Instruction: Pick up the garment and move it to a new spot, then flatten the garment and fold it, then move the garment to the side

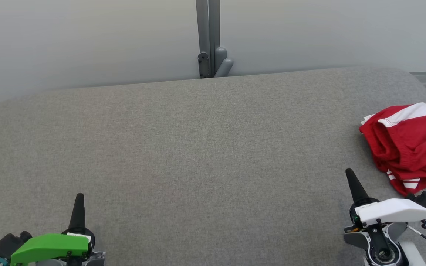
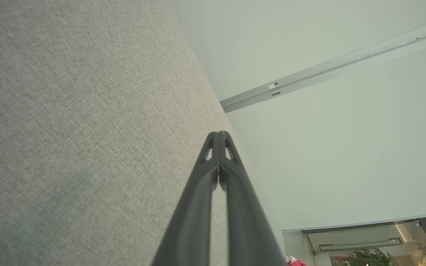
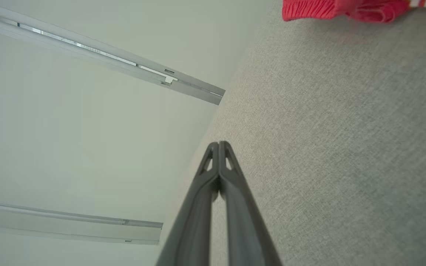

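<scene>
While the head view shows the crumpled red garment (image 1: 409, 147) at the grey table's (image 1: 198, 147) right edge, just beyond the right gripper (image 1: 349, 173) and well apart from the left gripper (image 1: 79, 197), the left wrist view, then the right, shows fingers pressed together, empty.

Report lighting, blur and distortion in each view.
Head view: even, soft light, no glare; the crumpled red garment with white stripes is sharp, cut by the right edge. Left wrist view: tilted; the grey fabric-covered surface blurs near the lens. Right wrist view: the shut right hand looks soft-edged.
</scene>
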Robot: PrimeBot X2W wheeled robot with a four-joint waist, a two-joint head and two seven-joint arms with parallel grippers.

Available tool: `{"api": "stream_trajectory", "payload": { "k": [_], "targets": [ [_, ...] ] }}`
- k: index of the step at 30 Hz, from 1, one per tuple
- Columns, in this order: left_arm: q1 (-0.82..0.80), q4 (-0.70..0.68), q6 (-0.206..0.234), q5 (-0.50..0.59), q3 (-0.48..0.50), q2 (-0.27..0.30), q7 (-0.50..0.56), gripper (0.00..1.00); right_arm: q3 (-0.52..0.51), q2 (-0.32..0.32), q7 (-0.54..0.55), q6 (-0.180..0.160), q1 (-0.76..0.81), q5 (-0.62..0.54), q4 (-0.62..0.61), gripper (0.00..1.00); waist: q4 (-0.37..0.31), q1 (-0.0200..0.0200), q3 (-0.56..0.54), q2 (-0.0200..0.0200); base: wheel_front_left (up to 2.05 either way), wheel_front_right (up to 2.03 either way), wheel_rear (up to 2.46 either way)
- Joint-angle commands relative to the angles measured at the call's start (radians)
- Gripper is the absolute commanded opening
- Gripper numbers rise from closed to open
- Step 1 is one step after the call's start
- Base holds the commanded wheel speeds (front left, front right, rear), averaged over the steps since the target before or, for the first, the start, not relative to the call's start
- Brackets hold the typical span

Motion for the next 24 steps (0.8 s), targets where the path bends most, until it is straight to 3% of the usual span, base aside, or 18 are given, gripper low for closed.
{"api": "stream_trajectory", "payload": {
  "k": [1,24],
  "targets": [
    [-0.025,-0.015,-0.007,-0.030,0.004,0.007,0.006,0.00,-0.006,-0.005,0.008,0.001,0.002,0.030,-0.017,0.00,0.000,0.0000,0.000,0.0000,0.00,0.00,0.00],
    [-0.046,-0.043,-0.018,-0.225,0.023,0.008,0.060,0.00,-0.035,-0.006,0.061,0.001,0.008,0.238,-0.055,0.00,0.007,0.0000,0.007,0.0000,0.00,0.00,0.00]
  ]
}}
